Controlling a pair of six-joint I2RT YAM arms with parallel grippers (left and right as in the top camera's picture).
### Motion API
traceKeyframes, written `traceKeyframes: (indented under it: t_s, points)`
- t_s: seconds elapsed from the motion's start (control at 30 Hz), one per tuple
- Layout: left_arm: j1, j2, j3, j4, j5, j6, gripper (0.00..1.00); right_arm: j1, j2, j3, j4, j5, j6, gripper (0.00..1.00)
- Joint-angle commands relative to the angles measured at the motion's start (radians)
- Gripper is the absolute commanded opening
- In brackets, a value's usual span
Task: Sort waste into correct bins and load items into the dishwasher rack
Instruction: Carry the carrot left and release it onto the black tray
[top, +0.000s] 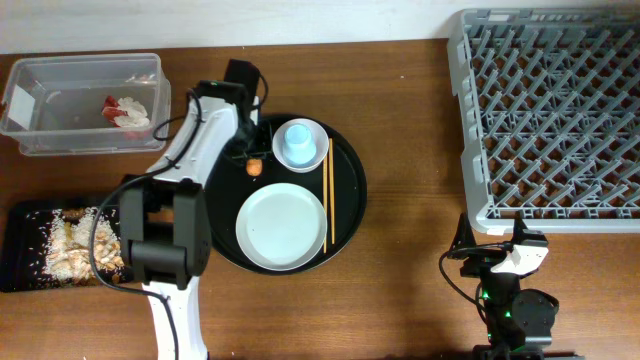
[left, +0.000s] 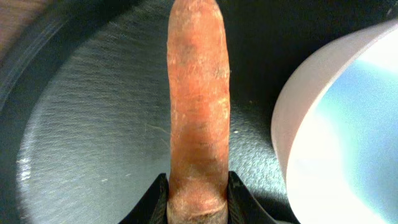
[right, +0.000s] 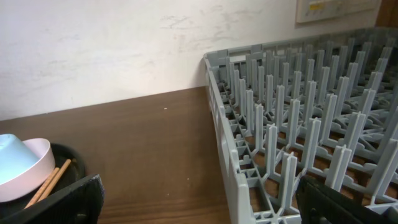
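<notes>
My left gripper (top: 251, 158) is shut on the orange carrot piece (top: 255, 168) just above the large round black tray, beside the white-pinkish bowl (top: 312, 132) that holds the light-blue cup (top: 297, 142). In the left wrist view the carrot (left: 199, 93) stands between the jaws (left: 199, 200), with the bowl (left: 311, 93) to its right. The white plate (top: 282, 228) and the chopsticks (top: 329, 195) lie on the same tray. The clear box (top: 60, 105) holds the red wrapper (top: 110, 106) and the white tissue (top: 135, 112). The flat black tray (top: 25, 215) holds rice scraps (top: 75, 245). My right gripper (top: 510, 255) is open and empty in front of the grey rack (top: 550, 110).
The round black tray (top: 350, 190) sits mid-table. The rack (right: 298, 124) fills the right side up to the wall. Bare wood lies between the tray and the rack. The bowl (right: 37, 165) and chopsticks (right: 50, 180) show at the left of the right wrist view.
</notes>
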Motion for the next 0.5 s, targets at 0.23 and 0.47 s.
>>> traceKeyframes:
  t_s: [0.23, 0.47]
  points:
    - [0.387, -0.095, 0.211, -0.245, -0.011, 0.003, 0.12, 0.005, -0.006, -0.003, -0.009, 0.016, 0.008, 0.98]
    - [0.723, -0.096, 0.214, -0.318, -0.011, -0.018, 0.12, 0.005, -0.006, -0.003, -0.009, 0.016, 0.008, 0.98]
